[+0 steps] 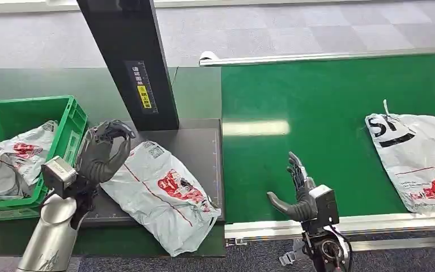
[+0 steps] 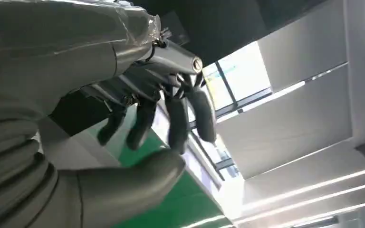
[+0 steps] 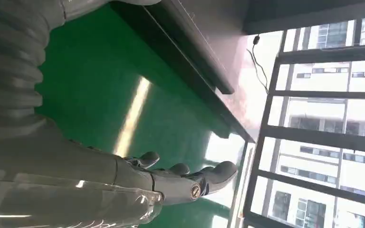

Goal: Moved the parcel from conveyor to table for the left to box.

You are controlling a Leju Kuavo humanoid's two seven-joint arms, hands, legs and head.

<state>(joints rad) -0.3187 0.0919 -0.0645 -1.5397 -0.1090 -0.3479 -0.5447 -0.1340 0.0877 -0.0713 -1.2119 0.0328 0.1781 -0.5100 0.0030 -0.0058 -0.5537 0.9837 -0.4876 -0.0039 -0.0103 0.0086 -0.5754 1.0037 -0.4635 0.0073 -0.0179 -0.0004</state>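
We note the parcel (image 1: 161,192) lies flat on the dark table (image 1: 201,141), slanting from the table's middle to its front right corner, where its end overhangs the front edge. The step in hand looks to be the left hand's (image 1: 103,152) pickup for the green box (image 1: 73,122) at the table's left edge, which already holds another bag (image 1: 14,161). We would grip mid-body, since the film will sag. The left hand hovers at the parcel's upper left end, fingers curled, holding nothing. The right hand (image 1: 297,192) hangs open over the conveyor's (image 1: 317,102) front edge, empty; a second parcel (image 1: 419,161) waits far right.
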